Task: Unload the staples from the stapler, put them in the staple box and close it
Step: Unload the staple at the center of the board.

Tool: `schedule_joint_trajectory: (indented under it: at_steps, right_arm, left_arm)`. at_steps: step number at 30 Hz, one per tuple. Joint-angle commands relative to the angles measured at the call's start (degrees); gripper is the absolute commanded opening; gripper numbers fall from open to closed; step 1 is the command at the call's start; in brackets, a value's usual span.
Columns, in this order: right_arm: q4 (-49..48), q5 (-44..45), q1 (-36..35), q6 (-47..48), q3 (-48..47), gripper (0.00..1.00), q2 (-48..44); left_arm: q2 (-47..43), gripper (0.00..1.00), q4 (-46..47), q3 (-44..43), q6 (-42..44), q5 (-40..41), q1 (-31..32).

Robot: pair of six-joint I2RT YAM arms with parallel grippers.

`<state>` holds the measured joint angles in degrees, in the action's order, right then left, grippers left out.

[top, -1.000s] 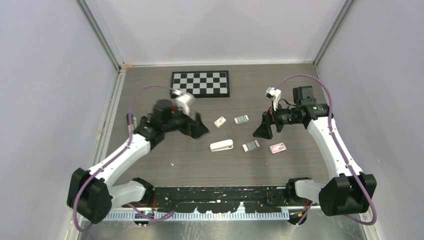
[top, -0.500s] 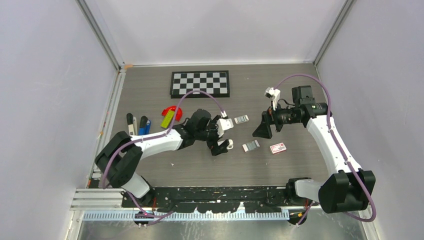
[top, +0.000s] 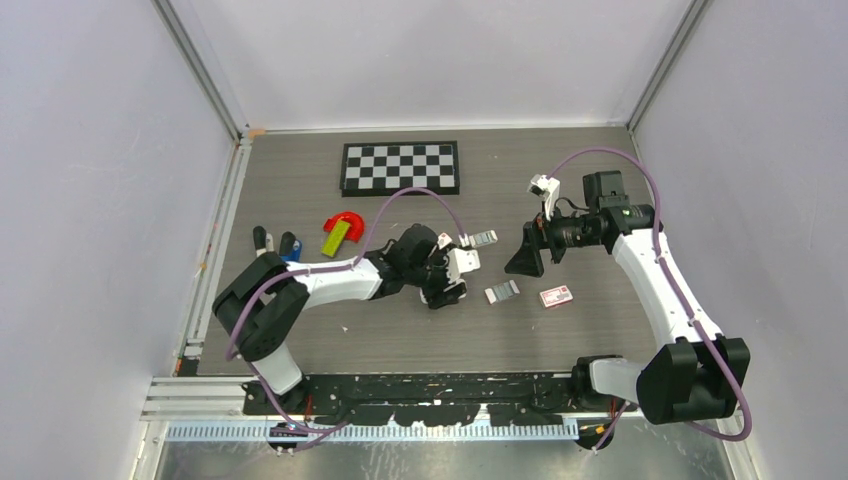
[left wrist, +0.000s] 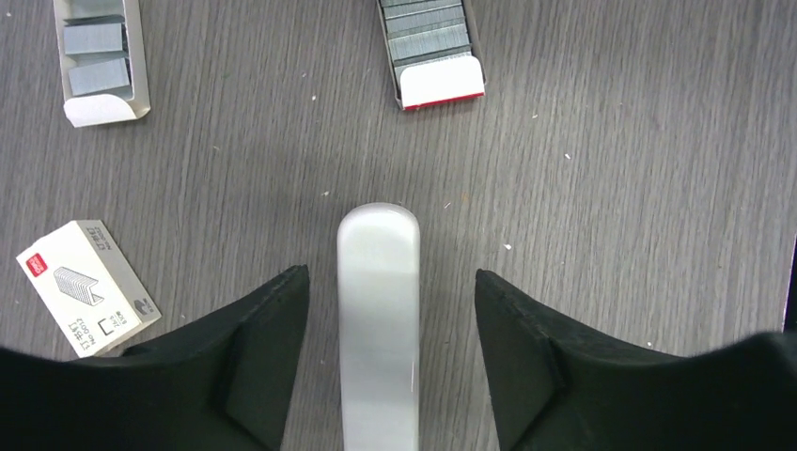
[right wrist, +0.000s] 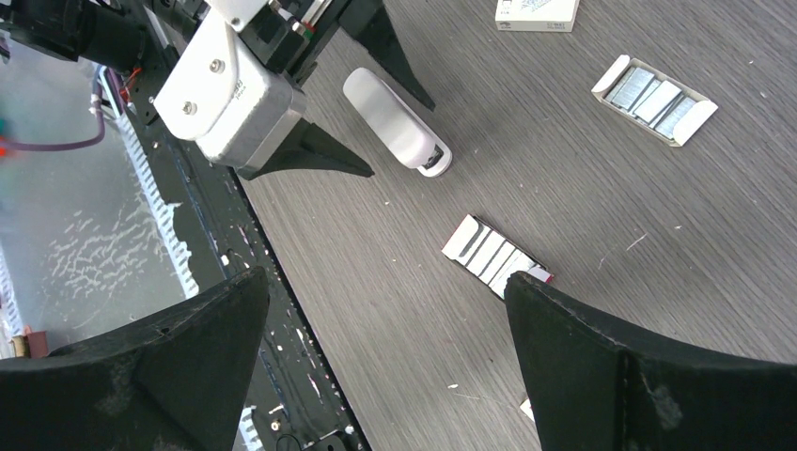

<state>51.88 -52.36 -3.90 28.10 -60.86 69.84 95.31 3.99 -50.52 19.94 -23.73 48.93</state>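
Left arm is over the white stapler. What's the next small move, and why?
Probably close the left gripper on the white stapler: it lies lengthwise, centred between the fingers, with a gap on each side, so nothing is gripped yet. The right gripper hangs open, apart from it.

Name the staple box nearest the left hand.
The closed white cardboard box with a red logo, right beside the left hand; the open trays lie farther ahead.
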Motion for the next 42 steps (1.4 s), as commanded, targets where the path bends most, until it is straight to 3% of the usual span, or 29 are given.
schedule_joint_trajectory:
  at_steps: [1, 14, 18, 22, 26, 29, 34, 38, 42]
  right_arm:
    - [-1.40, -0.64, -0.20, -0.15, -0.75, 0.99, 0.33]
    - [-1.41, -0.64, -0.18, -0.15, -0.64, 1.00, 0.47]
    - [-1.41, -0.64, -0.19, -0.14, -0.64, 1.00, 0.56]
    - [-1.37, -0.55, -0.22, -0.08, -0.58, 1.00, 0.61]
    - [-1.43, -1.00, -0.14, -0.25, -0.50, 1.00, 0.75]
    - [-1.50, -2.22, -0.19, -1.11, -0.49, 1.00, 1.27]
    - [-2.13, -6.10, -0.57, -2.61, 0.15, 1.00, 2.29]
    - [-3.46, -9.16, -2.60, -2.82, 1.40, 1.00, 2.43]
    - [-7.95, -11.35, -5.41, -6.88, 3.17, 0.99, 2.42]
  left_arm:
    - [0.76, 0.58, 1.56, -2.97, 1.05, 1.22, 0.46]
    - [3.20, 0.51, 2.43, -3.31, 0.20, 3.38, 0.94]
    - [3.44, 0.36, 1.72, -3.68, 0.44, 3.97, 0.97]
    - [3.31, 0.00, 0.35, -4.38, 0.63, 4.32, 0.91]
    - [0.07, 0.00, 0.79, -3.47, -1.70, 5.50, 0.91]
    - [-4.64, 0.00, 2.25, -1.46, -6.73, 5.97, 0.62]
    - [-11.16, 0.00, 2.07, -0.27, -24.71, 0.15, -3.69]
    - [-14.51, 0.00, 10.36, 4.57, -43.00, -7.36, -9.04]
    - [-17.10, 0.00, 19.75, 10.09, -53.48, -9.36, -10.64]
